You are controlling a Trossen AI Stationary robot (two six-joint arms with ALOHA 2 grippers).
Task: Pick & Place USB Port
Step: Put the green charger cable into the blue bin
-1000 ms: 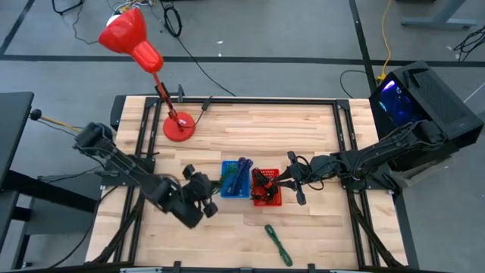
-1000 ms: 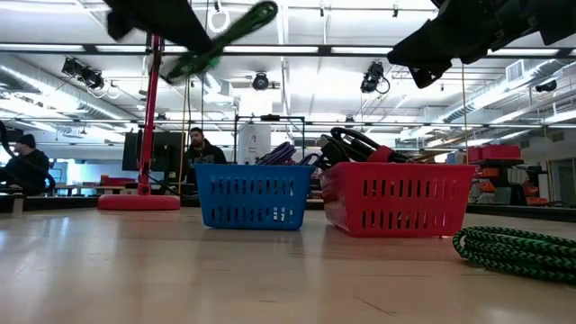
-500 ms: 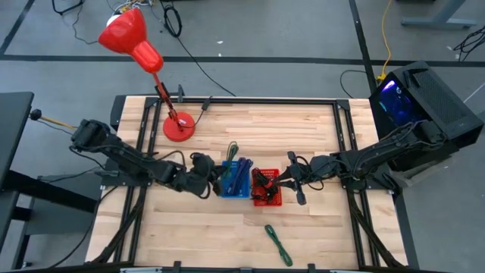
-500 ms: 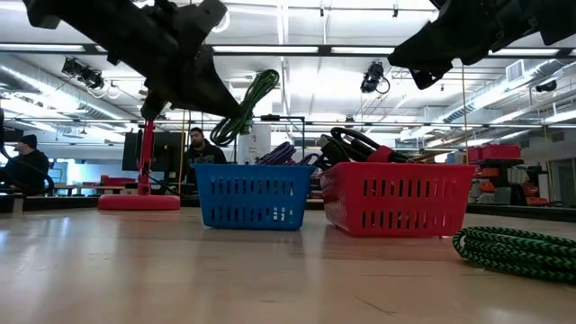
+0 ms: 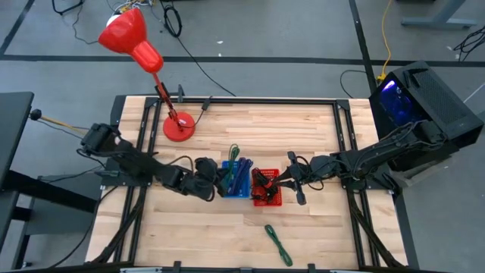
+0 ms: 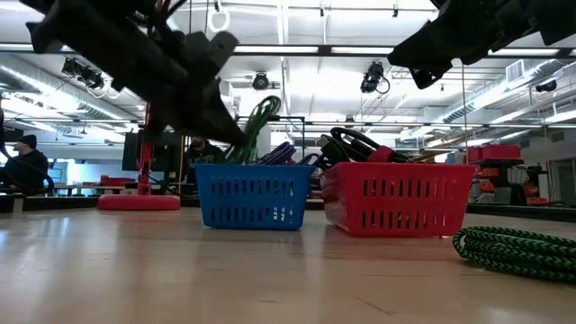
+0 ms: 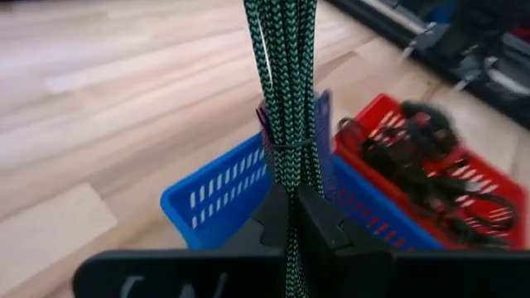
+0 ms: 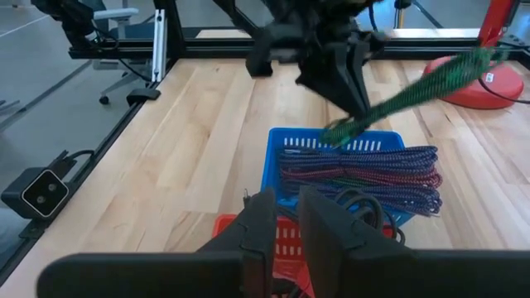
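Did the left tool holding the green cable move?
Yes. The left tool carried the green cable toward the blue basket, now at its edge.

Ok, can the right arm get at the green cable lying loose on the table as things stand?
Probably yes: the right gripper hovers over the red basket, and the green cable lies on bare wood with nothing between.

From my remote station I see 1 red desk lamp [image 5: 144,53], its round base on the wooden table [image 5: 303,129], well behind the left jaws and to their left. 1 black computer tower [image 5: 420,95] glowing purple sits off the table, far right of the right jaws. In the room well beyond both jaws, 2 people sit.
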